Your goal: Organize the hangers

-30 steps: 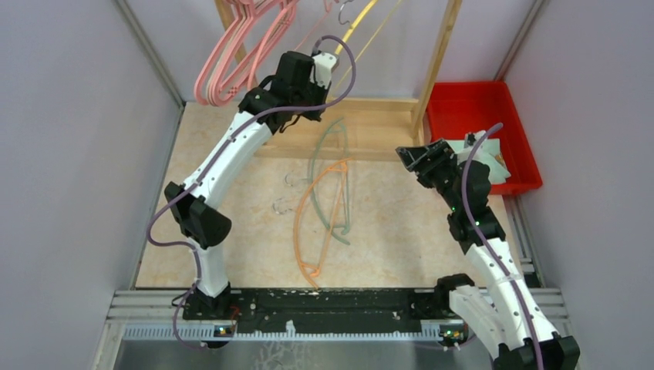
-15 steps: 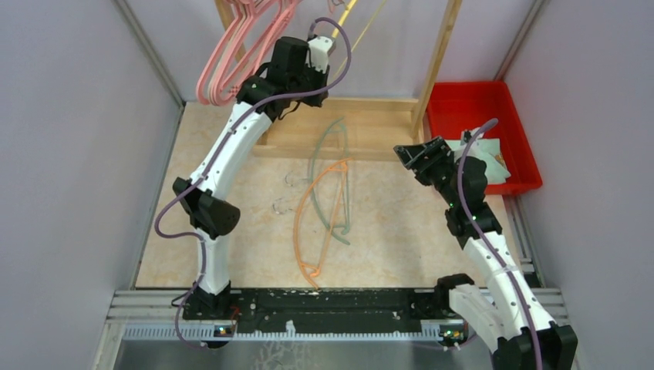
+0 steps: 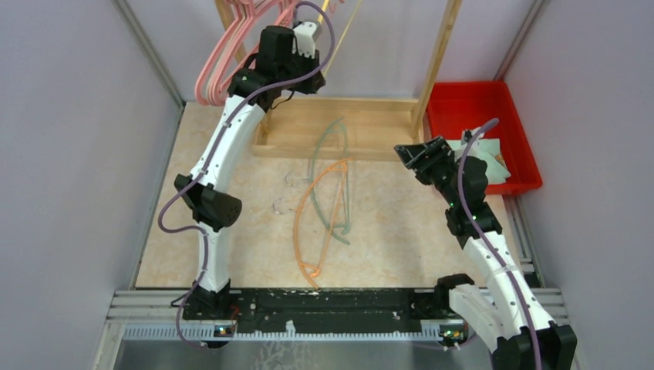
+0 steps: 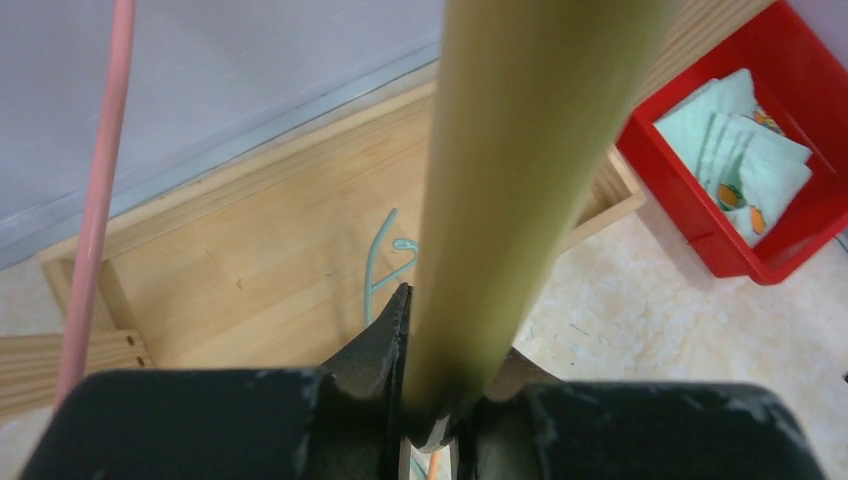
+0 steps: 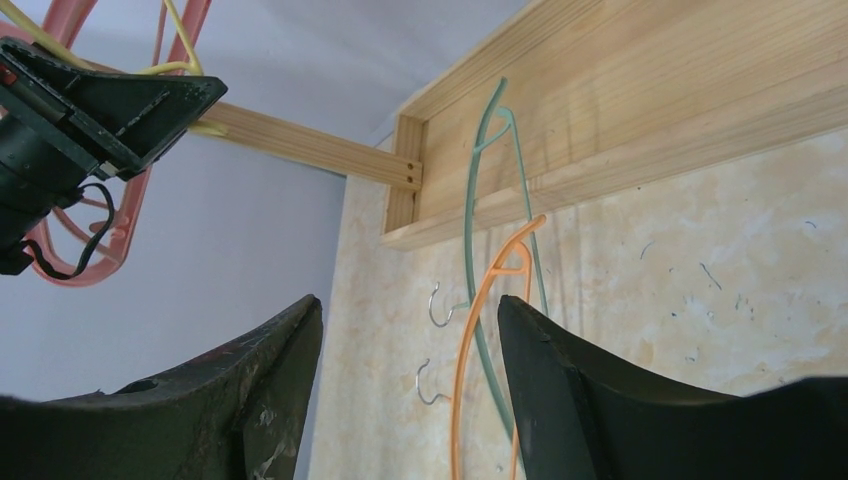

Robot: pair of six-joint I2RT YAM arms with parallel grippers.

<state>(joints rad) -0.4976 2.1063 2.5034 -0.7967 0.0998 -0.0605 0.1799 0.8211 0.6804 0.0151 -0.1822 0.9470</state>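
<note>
My left gripper (image 3: 307, 37) is raised at the wooden rack and shut on a yellow hanger (image 3: 345, 25). In the left wrist view the yellow hanger (image 4: 520, 170) runs as a thick blurred bar down into my closed gripper (image 4: 455, 335). Several pink hangers (image 3: 224, 65) hang on the rack to its left. An orange hanger (image 3: 307, 223) and a pale green hanger (image 3: 340, 181) lie crossed on the table. My right gripper (image 3: 416, 156) is open and empty above the table, right of them. In the right wrist view the orange hanger (image 5: 478, 330) and green hanger (image 5: 478, 170) lie beyond my gripper (image 5: 408, 305).
The wooden rack base (image 3: 362, 127) lies across the back of the table, with an upright post (image 3: 438, 62) at its right. A red bin (image 3: 463, 108) with a pale green folded cloth stands at the back right. Grey walls close both sides.
My left gripper has risen and moved back towards the rack top, carrying the yellow hanger. My right arm has shifted only slightly.
</note>
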